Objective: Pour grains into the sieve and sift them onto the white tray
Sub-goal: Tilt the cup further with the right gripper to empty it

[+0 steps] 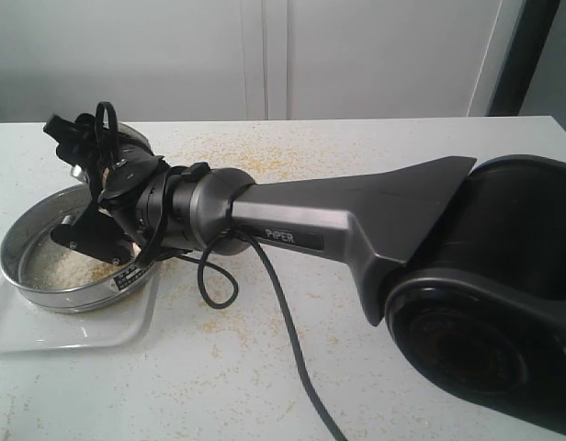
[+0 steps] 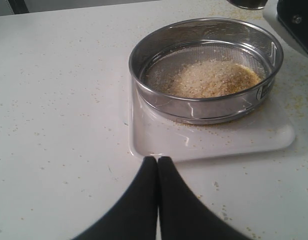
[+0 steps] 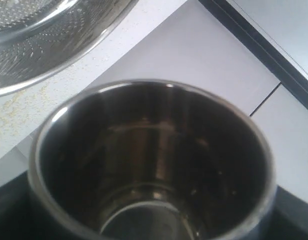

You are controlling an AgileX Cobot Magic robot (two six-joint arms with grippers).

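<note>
Grains, fine yellow mixed with whitish rice-like bits, lie heaped on the mesh inside the wide round shallow steel sieve, off-centre toward its labelled side. The sieve stands on the shallow white rectangular tray, so whatever falls through should land there. Judged: pouring is done, sifting not yet.

Right gripper reaches across to the sieve's rim, clamped wide around a small rounded steel cup. The cup's mouth faces the wrist camera and the inside looks empty. The jaws themselves barely show. The perforated steel sieve sits close behind it.

Left gripper is closed on nothing, fingers pressed together, low over the white table just short of the tray's near edge. It looks to be waiting.

Edges: the hoop covers the far part of the tray and a bare strip shows on the near side. The tray rim is low, so any shake needs to stay short. Stray yellow specks dot the table. Bare table lies open on the left gripper's side. The right arm and its cable span the middle.
</note>
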